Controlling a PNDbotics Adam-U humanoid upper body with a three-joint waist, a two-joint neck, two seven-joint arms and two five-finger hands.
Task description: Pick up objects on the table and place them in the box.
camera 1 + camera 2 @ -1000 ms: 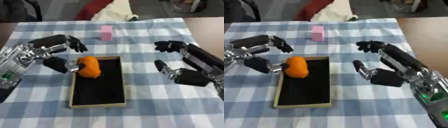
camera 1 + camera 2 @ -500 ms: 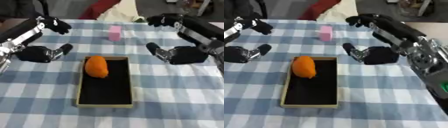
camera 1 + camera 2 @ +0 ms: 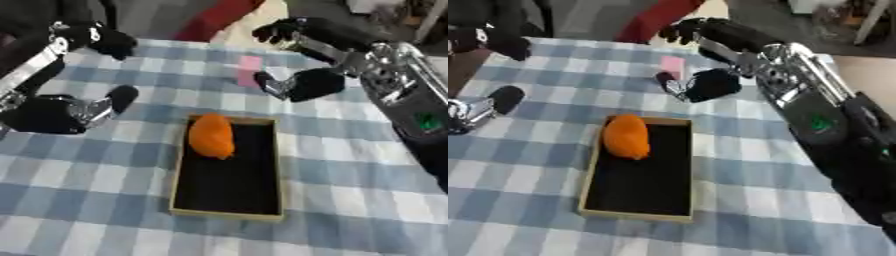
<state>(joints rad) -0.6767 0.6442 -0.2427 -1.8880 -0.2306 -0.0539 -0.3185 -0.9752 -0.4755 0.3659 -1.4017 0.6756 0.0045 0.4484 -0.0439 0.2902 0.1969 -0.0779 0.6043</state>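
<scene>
Release confirmed: we see the orange object point(image 3: 211, 136) lying free in the upper end of the box point(image 3: 229, 206), where a second ago the left hand point(image 3: 52, 112) gripped it at the rim. That hand now sits at mid left, fingers spread, holding nothing. Right hand point(image 3: 308, 84) has swung to upper centre, fingers apart and empty, just beside the pink block point(image 3: 249, 78) on the checked tablecloth point(image 3: 350, 190); we judge that block next

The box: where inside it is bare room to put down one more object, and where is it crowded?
Inside the box, the black floor is bare from below the orange object to the near wall. The far end is crowded only on the left, because the orange object fills about half of the width there.
</scene>
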